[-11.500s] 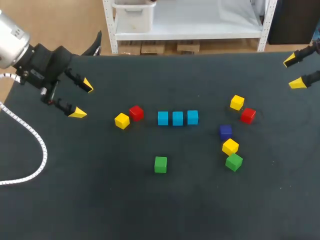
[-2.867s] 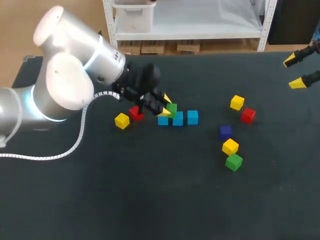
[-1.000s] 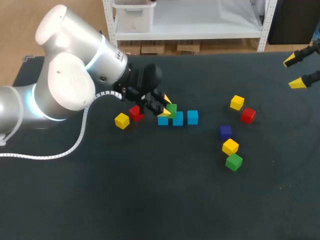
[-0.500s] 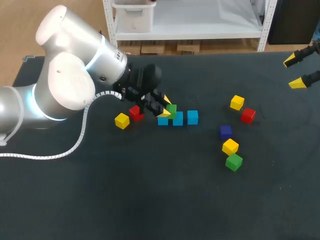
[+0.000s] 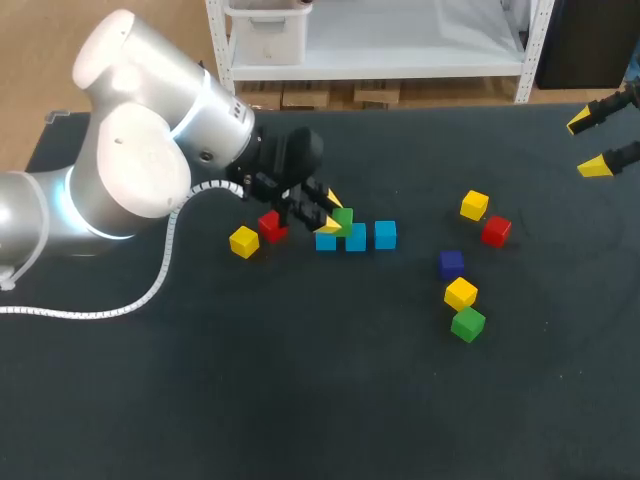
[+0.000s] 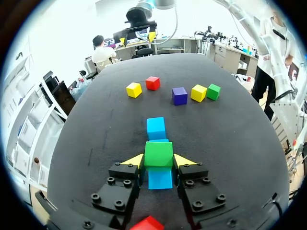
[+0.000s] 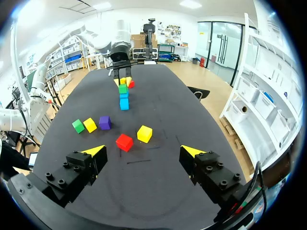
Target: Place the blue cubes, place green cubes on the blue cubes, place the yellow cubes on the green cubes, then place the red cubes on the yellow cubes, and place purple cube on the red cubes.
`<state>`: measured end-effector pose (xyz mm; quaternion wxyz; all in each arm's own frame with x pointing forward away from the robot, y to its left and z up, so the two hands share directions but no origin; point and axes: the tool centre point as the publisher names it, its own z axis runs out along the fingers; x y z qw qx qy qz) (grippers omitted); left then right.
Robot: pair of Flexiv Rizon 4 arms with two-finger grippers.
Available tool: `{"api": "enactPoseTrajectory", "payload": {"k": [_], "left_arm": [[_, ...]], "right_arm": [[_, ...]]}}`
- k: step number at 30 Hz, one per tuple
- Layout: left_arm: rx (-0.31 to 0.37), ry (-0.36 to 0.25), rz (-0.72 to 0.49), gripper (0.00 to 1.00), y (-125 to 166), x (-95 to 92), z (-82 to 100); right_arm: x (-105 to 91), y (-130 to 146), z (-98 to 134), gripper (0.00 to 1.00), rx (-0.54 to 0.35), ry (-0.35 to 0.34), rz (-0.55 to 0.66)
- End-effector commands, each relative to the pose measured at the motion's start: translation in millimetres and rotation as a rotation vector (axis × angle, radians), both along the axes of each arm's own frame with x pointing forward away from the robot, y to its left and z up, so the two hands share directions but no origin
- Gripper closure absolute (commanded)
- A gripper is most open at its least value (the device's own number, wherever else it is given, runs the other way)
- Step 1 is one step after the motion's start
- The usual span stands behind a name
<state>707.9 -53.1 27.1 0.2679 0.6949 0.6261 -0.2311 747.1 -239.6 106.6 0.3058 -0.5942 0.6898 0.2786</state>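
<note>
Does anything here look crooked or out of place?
Only the green cube in the left end effector: it straddles two blue cubes instead of sitting squarely on one. Nothing is spilled or damaged.

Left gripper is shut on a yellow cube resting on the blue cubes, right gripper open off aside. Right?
No. The left wrist view shows the left gripper shut on a green cube, not yellow. It does rest on the blue cubes, and the right gripper is open, off aside.

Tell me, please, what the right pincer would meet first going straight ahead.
Probably the yellow cube ahead of the right pincer; the red cube lies just beside that line. Depth is unclear.
</note>
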Motion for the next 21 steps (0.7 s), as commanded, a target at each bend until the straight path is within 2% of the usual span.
{"api": "enactPoseTrajectory", "payload": {"k": [1,7,10,16,21], "left_arm": [[0.0,0.003,-0.001,0.85,1.2,0.5,-0.9],[-0.002,0.005,-0.002,0.76,0.9,0.4,-1.5],[-0.003,0.005,-0.003,0.67,0.6,0.7,-1.6],[-0.003,0.007,-0.002,0.62,0.7,1.7,-1.9],[-0.003,0.008,-0.001,0.61,1.2,2.5,-2.2]], "right_arm": [[0.1,0.2,-0.1,0.0,0.001,-0.001,0.0],[0.1,0.2,-0.1,0.0,0.001,-0.001,0.0],[0.1,0.2,-0.1,0.0,0.001,-0.001,0.0],[0.1,0.2,-0.1,0.0,0.001,-0.001,0.0],[0.1,0.2,-0.1,0.0,0.001,-0.001,0.0]]}}
